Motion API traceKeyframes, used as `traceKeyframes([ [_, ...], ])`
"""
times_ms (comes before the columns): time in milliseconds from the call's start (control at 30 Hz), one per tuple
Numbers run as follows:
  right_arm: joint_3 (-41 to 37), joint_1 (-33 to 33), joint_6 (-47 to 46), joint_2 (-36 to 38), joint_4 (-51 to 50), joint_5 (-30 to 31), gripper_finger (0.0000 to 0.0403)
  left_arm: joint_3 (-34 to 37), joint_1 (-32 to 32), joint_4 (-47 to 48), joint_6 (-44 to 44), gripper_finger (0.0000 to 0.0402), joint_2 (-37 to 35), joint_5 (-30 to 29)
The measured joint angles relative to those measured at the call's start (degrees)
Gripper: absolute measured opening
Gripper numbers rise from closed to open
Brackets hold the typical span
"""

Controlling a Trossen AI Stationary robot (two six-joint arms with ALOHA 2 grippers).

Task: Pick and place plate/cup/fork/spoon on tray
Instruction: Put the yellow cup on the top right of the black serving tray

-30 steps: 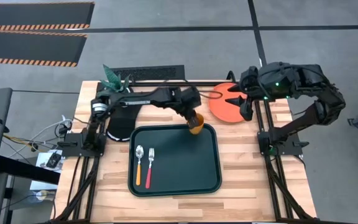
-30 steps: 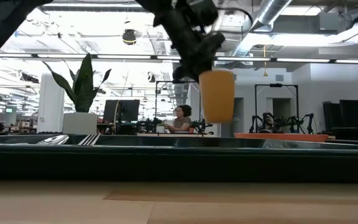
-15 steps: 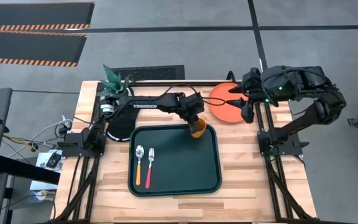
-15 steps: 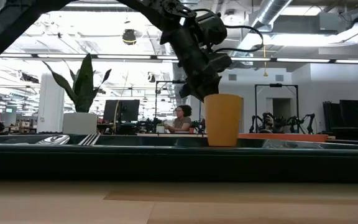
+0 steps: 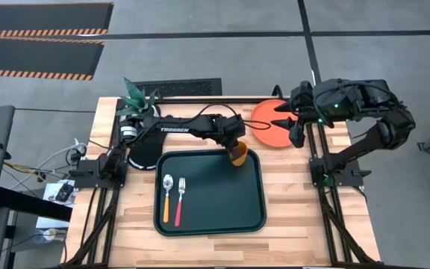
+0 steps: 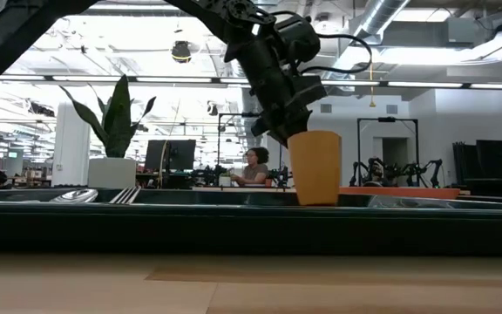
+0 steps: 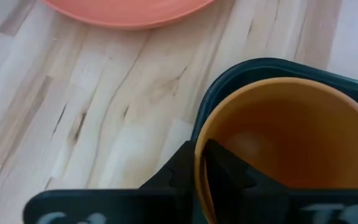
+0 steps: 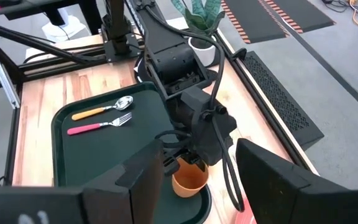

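Lowered since a second ago, the cup (image 5: pixel 237 154) sits at the tray's (image 5: pixel 209 217) one o'clock corner, my left gripper (image 5: pixel 233 147) clamped on its rim. Spoon (image 5: pixel 166 196) and fork (image 5: pixel 181 198) lie at nine o'clock; the plate (image 5: pixel 269 130) remains outside, under my open right gripper (image 5: pixel 290 125).

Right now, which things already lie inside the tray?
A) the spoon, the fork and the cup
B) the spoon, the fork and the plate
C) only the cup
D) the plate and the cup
A: the spoon and the fork lie in the tray, the left gripper holds the cup in its far corner, and the plate is on the table.
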State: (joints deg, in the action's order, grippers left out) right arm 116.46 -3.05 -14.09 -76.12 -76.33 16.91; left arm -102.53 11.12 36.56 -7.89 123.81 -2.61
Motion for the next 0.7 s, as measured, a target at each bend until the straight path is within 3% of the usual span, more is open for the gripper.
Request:
traceKeyframes([
  [467, 0.0, 0.02, 0.44, 0.0, 0.0, -0.02, 0.0228, 0.05, -1.1, -0.09, 1.22, 0.002, -0.09, -1.2],
  [700, 0.0, 0.02, 0.46, 0.0, 0.0, -0.02, 0.0228, -0.09, -1.69, 0.68, 2.72, 0.0038, -0.09, -1.49],
])
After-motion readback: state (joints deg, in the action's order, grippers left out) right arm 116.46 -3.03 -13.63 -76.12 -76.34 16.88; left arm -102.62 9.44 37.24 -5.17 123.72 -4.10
